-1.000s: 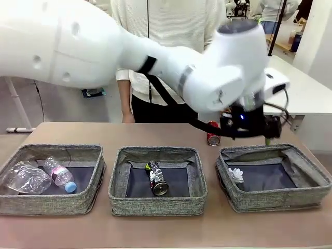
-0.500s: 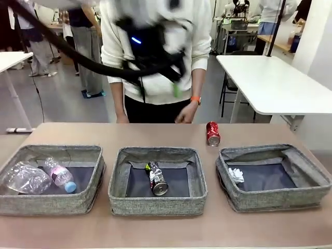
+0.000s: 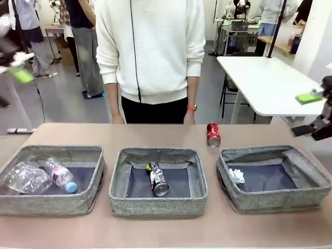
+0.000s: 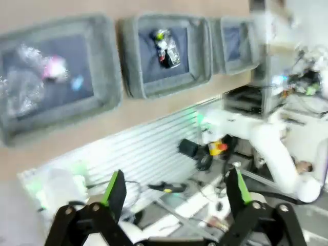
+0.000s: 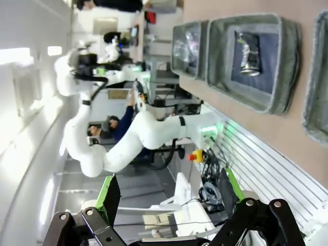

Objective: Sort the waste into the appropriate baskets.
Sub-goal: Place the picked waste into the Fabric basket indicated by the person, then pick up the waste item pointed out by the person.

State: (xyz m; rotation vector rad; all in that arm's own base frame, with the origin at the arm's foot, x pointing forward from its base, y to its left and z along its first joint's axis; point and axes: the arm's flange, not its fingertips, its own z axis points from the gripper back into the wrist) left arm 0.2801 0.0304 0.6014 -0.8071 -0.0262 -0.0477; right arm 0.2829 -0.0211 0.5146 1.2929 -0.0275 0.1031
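The left gripper (image 4: 174, 190) is rising from the bottom edge of its wrist view with its fingers spread wide and nothing between them; in the front view it is showing as a blurred shape with a green pad at the upper left edge (image 3: 19, 72). The right gripper (image 5: 166, 190) is likewise standing spread and empty at the bottom of its own view, and in the front view it is sitting at the right edge (image 3: 317, 111), well above the table (image 3: 155, 132). Across the lower half of the front view three baskets are lining up side by side. The left basket (image 3: 31, 203) is holding a crushed bottle (image 3: 26, 177) touching a bottle with a blue cap (image 3: 60, 175). The middle basket (image 3: 158, 205) is holding a black-silver can (image 3: 157, 179) lying on its side. The right basket (image 3: 270, 199) is holding a paper wad (image 3: 236, 175) near its left wall. A red can (image 3: 213, 134) is lying on its side on the bare table just behind the gap between the middle and right baskets. A person (image 3: 153, 52) in a white sweater is standing at the far edge, top centre.
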